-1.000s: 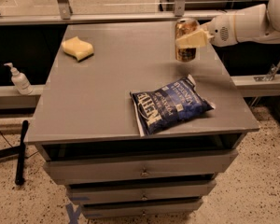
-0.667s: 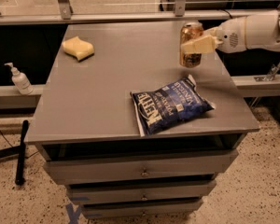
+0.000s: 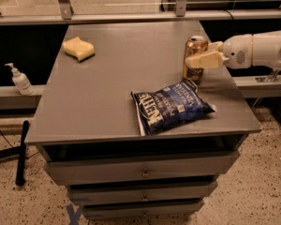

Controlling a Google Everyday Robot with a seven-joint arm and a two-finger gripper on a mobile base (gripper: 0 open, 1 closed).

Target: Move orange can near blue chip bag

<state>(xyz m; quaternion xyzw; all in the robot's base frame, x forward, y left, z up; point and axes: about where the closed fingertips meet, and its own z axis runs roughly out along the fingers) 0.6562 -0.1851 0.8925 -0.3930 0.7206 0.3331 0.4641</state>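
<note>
The orange can (image 3: pixel 195 55) stands upright on the grey table (image 3: pixel 117 83), just behind the top right corner of the blue chip bag (image 3: pixel 171 107). The bag lies flat near the table's front right, white "Kettle" lettering up. My gripper (image 3: pixel 203 56) reaches in from the right on a white arm, its pale fingers (image 3: pixel 205 60) closed around the can's side. The can's base appears to rest on the table surface.
A yellow sponge (image 3: pixel 78 48) lies at the table's back left. A white pump bottle (image 3: pixel 20 80) stands on a ledge left of the table. Drawers sit below the tabletop. A rail with posts runs behind the table.
My gripper has carried the can down and toward the front, from above the table's back right to a spot right behind the chip bag.
</note>
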